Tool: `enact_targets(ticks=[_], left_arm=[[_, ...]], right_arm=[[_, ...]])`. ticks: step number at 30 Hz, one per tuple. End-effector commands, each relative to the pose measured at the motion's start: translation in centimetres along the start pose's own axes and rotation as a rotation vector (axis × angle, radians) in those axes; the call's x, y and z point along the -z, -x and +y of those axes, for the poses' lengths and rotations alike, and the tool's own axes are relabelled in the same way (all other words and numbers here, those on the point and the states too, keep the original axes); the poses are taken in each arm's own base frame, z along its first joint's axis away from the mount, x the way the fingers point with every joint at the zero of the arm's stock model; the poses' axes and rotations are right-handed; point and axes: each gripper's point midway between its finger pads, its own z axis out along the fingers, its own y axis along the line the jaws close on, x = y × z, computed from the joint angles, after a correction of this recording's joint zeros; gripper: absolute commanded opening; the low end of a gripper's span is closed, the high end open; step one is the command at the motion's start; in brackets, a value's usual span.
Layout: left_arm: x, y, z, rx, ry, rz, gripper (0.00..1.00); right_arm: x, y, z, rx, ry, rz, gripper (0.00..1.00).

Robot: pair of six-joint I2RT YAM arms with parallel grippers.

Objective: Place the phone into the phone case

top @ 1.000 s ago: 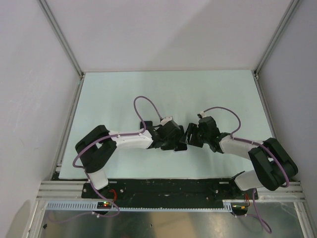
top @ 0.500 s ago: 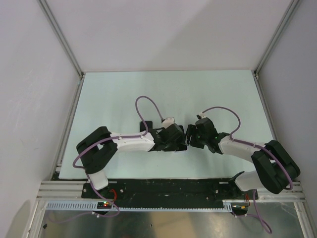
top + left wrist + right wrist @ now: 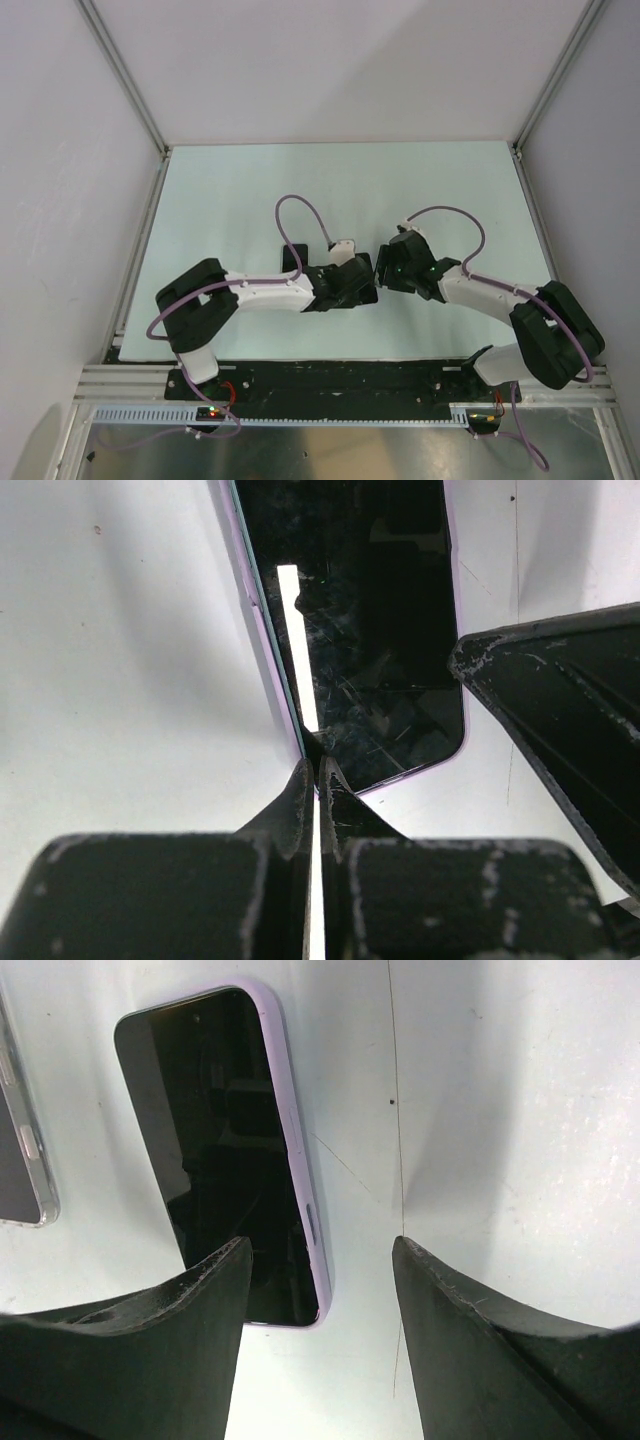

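We've got both arms in toward centre. Slim lavender-edged black-glass phone (image 3: pixel 215 1150) lies screen-up on pale desk (image 3: pixel 480 1110), long axis running away ahead. Left tool (image 3: pixel 318 768) near-shut at its corner, right tool (image 3: pixel 320 1248) part open, empty.

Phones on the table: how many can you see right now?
1. The phone lies screen-up on the table, at the open right gripper fingertips. The clear-edged item at the right wrist view's left edge looks like the case. Others may be hidden.
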Motion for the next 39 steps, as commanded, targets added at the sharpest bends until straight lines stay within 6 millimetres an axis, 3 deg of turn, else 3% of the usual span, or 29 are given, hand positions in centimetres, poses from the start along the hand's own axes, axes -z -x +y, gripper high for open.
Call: enact_targets(ticks=[1, 12, 18, 26, 32, 39], left_arm=[[-4.3, -11.2, 7.5, -0.090, 0.206, 0.263, 0.00], [-5.0, -14.5, 8.3, -0.158, 0.254, 0.296, 0.00], [-4.6, -14.2, 8.4, -0.175, 0.249, 0.281, 0.00], [-2.9, -9.4, 4.9, -0.174, 0.140, 0.181, 0.00], [-0.8, -4.4, 1.9, -0.133, 0.039, 0.100, 0.10], [1.5, 1.4, 0.5, -0.074, -0.039, 0.008, 0.18]], right_arm=[[-0.2, 1.1, 0.3, 0.023, -0.027, -0.024, 0.64], [-0.6, 0.5, -0.1, 0.043, -0.053, -0.009, 0.64], [-0.5, 0.7, 0.2, 0.050, -0.041, -0.018, 0.64], [-0.1, 2.4, 1.3, 0.064, -0.034, -0.039, 0.64], [0.1, 3.8, 1.7, 0.049, -0.007, -0.047, 0.65], [-0.5, 5.1, 2.2, 0.038, 0.035, -0.043, 0.65]])
